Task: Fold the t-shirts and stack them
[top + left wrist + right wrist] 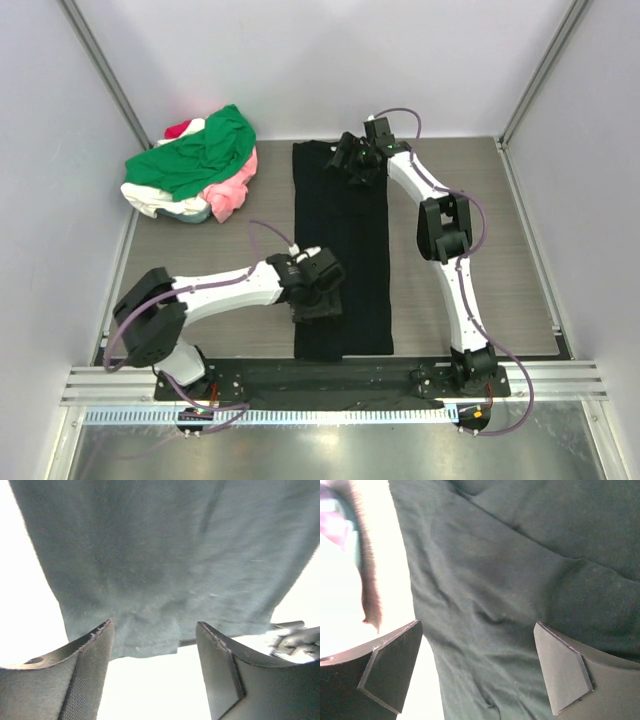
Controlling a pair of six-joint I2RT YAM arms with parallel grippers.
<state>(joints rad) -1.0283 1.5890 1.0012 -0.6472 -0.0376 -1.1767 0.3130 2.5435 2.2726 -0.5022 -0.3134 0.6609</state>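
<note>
A black t-shirt (340, 250) lies folded into a long narrow strip down the middle of the table. My left gripper (318, 300) is open over its near left part; the left wrist view shows the shirt's edge (165, 570) between the spread fingers (85, 675). My right gripper (352, 160) is open above the shirt's far end; the right wrist view shows wrinkled black cloth (490, 610) between its fingers (565, 665). Neither gripper holds anything. A pile of other shirts lies at the far left: a green one (200, 150) on top, with pink (232, 190), white (155, 200) and red (180, 128) ones.
White walls with metal frame posts enclose the wood-grain table (486, 308). A black mat (330, 378) and metal rail run along the near edge by the arm bases.
</note>
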